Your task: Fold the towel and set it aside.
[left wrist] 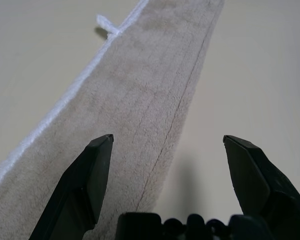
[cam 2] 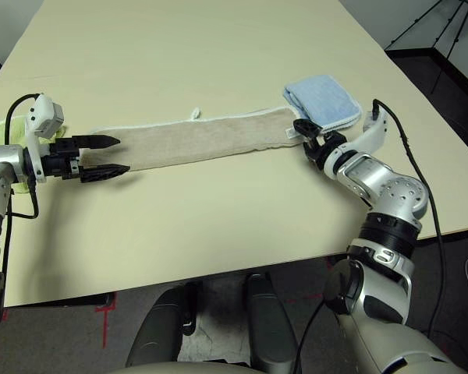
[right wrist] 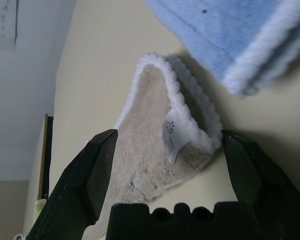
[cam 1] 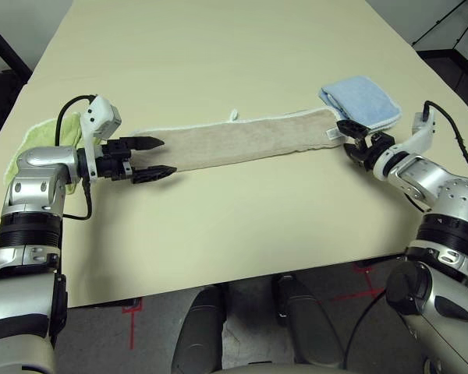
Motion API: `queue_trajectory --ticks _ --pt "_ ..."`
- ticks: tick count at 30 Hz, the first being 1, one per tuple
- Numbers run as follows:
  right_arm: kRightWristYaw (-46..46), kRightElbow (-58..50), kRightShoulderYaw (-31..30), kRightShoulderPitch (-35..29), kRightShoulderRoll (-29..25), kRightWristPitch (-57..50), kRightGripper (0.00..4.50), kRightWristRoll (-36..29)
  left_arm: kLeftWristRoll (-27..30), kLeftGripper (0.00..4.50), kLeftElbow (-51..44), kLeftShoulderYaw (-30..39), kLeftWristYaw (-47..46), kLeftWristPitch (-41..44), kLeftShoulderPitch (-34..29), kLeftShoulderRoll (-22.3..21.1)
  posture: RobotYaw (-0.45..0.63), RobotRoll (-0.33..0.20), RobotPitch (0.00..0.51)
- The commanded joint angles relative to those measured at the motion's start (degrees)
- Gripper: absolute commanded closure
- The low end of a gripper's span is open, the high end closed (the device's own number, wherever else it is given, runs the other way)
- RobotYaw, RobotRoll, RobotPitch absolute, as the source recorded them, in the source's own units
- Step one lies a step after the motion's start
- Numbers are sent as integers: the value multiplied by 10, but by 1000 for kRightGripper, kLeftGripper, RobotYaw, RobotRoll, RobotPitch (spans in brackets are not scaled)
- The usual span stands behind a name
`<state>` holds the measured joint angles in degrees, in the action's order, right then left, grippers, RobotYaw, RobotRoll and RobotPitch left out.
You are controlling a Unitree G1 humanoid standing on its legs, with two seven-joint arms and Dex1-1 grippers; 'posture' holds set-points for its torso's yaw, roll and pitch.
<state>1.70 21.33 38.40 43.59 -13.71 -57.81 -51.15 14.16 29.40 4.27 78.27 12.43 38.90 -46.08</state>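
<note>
Lying in a long narrow strip across the table, the beige towel looks to have its lengthwise fold made — the crosswise folding and the setting aside seem left to do. Taking that towel as landmark: the light blue towel sits folded just beyond its right end, the lime-green towel is off past its left end, the white loop sticks out of its far edge and the white tag is at its right end. The left gripper is wide open over the towel's left end, nothing gripped between its fingers; the right gripper is also wide open, its fingers either side of the towel's right end, one close to the white edging — whether it touches I cannot tell. Closing on that end and bringing it over would be a sensible next move
</note>
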Motion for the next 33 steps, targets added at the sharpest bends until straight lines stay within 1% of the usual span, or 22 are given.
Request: queue_trajectory --ticks 1,4,7,8,12,13,18,25,29,33 --pt "14 23 -12 1 -15 16 6 10 18 47 -9 7 12 0 -14 -5 -17 0 234" --pt "18 25 -20 0 -17 16 6 7 24 47 -10 7 13 1 -15 -6 -17 0 229" --pt "15 17 -26 -6 -15 10 626 6 25 0 -9 5 11 0 -12 -5 -17 0 228" --pt "14 15 -27 -7 -15 9 913 5 25 0 -9 5 11 0 -12 -5 -17 0 228" --pt "7 8 -25 -10 -14 8 2330 3 25 0 -7 2 12 -2 -9 -5 -20 0 227" --pt "5 6 -24 -11 -13 9 2757 2 24 0 -6 2 13 -2 -9 -5 -20 0 226" --pt "-4 -15 -20 -28 -11 4 4471 -6 22 0 -7 -2 16 0 -9 -6 -24 0 226" --pt "0 -49 -22 -48 -27 -4 4471 -13 28 0 -5 1 19 9 -5 -4 -27 0 227" --pt "44 -75 -64 -60 -64 -2 4471 10 35 0 -3 7 16 12 -4 0 -33 0 225" --pt "87 -88 -107 -54 -97 16 4471 34 42 0 6 12 13 5 -2 5 -40 0 222"
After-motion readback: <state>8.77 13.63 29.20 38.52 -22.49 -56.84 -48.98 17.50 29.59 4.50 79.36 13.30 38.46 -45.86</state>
